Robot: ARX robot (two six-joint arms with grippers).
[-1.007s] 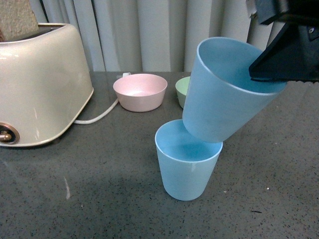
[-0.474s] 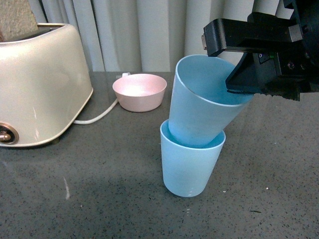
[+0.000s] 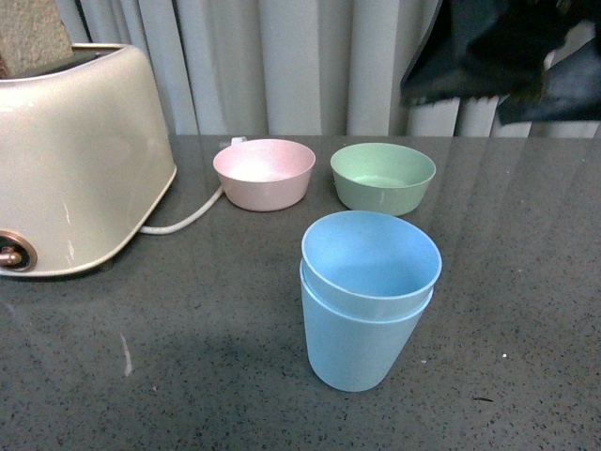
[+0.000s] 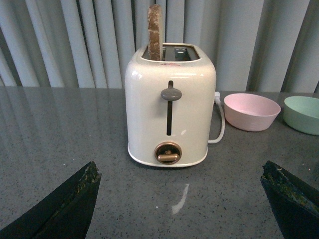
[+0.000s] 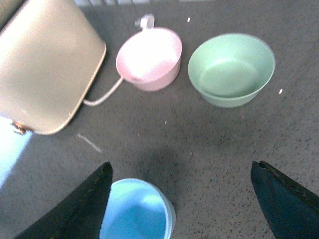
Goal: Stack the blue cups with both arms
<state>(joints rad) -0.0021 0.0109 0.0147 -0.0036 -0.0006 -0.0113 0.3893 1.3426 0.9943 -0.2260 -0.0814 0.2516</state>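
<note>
Two blue cups [image 3: 368,299] on my sheet, says the desk; where are they?
Me: Item one, both nested upright on the grey table [image 3: 188,366], front centre. Upper cup [image 3: 372,272] sits inside lower cup [image 3: 349,352], rims nearly level.
Desk: Grippers?
Me: Item two, right gripper [image 5: 182,167]: jaws spread wide, nothing between them, high over the table and apart from the cups. Item three, left gripper [image 4: 179,169]: jaws likewise spread and empty, facing the toaster [image 4: 169,119], which has a bread slice [image 4: 155,30] standing in its slot.
Desk: Other stock?
Me: I list a pink bowl [image 3: 264,173] and a green bowl [image 3: 383,177] side by side behind the cups, apart from them. Toaster at far left, its cord [image 3: 192,218] running toward the pink bowl
</note>
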